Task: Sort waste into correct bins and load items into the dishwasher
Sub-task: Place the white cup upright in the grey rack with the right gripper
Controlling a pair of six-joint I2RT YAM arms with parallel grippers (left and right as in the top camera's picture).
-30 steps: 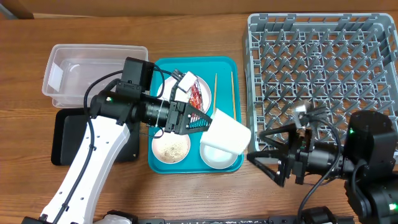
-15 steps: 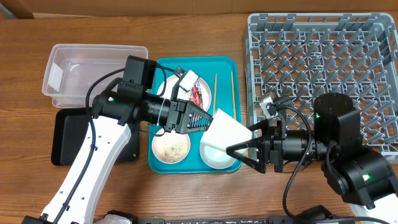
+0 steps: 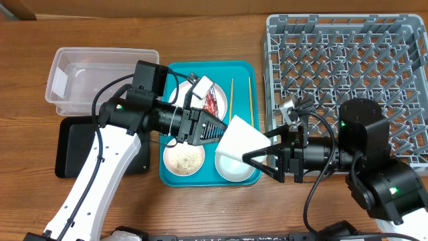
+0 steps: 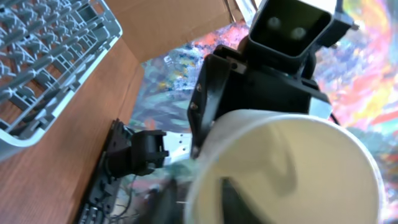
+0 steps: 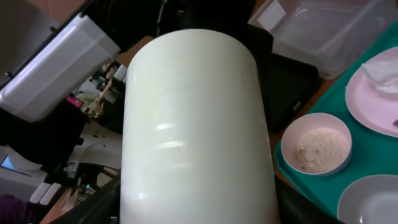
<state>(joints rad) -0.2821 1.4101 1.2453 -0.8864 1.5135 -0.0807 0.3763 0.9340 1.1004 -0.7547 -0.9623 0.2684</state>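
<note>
My left gripper (image 3: 217,132) is opening, letting go of the rim of the small white cup (image 3: 242,139), which is on its side above the teal tray (image 3: 175,73); one finger sits inside the cup (image 4: 292,168). My right gripper (image 3: 253,161) is closed on the cup's base (image 5: 196,124), gripping it. On the tray, the plate (image 3: 194,100) carries the white tissue (image 3: 200,86) and red wrapper (image 3: 211,104). The two chopsticks (image 3: 232,97) lie beside it. The pink bowl (image 3: 184,159) holds rice. The grey bowl (image 3: 234,171) is partly under the cup.
The clear tub (image 3: 100,70) stands at the back left with the black tray (image 3: 70,150) in front of it, partly under my left arm. The grey dish rack (image 3: 348,67) fills the back right, next to my right arm.
My right arm swung in from the front right and brought its open fingers around the cup's base, closing on it over the last half second. The left gripper with the cup barely moved.
</note>
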